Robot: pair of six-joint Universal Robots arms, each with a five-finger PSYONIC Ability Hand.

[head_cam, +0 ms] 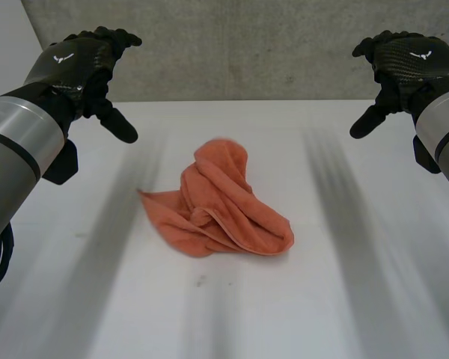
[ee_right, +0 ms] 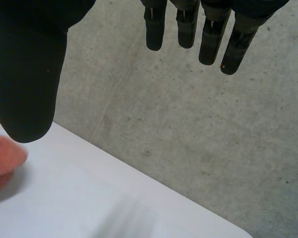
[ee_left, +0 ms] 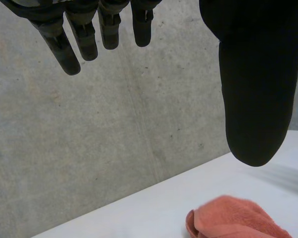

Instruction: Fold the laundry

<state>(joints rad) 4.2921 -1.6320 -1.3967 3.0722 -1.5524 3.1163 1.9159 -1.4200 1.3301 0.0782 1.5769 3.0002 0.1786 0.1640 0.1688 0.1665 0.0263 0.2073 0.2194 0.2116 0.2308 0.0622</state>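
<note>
An orange towel (head_cam: pixel 224 203) lies crumpled in a heap near the middle of the white table (head_cam: pixel 299 299). My left hand (head_cam: pixel 82 67) hovers high above the table's far left, well apart from the towel, fingers relaxed and empty. My right hand (head_cam: pixel 404 63) hangs the same way at the far right, also empty. In the left wrist view the fingers (ee_left: pixel 84 34) and thumb (ee_left: pixel 256 99) stand spread, with the towel (ee_left: pixel 238 220) beyond the thumb. The right wrist view has its thumb (ee_right: pixel 27 74) and fingers (ee_right: pixel 208 34) apart, and a bit of towel (ee_right: pixel 2 158) beside the thumb.
A grey concrete wall (head_cam: pixel 247 45) rises right behind the table's far edge. White tabletop surrounds the towel on all sides.
</note>
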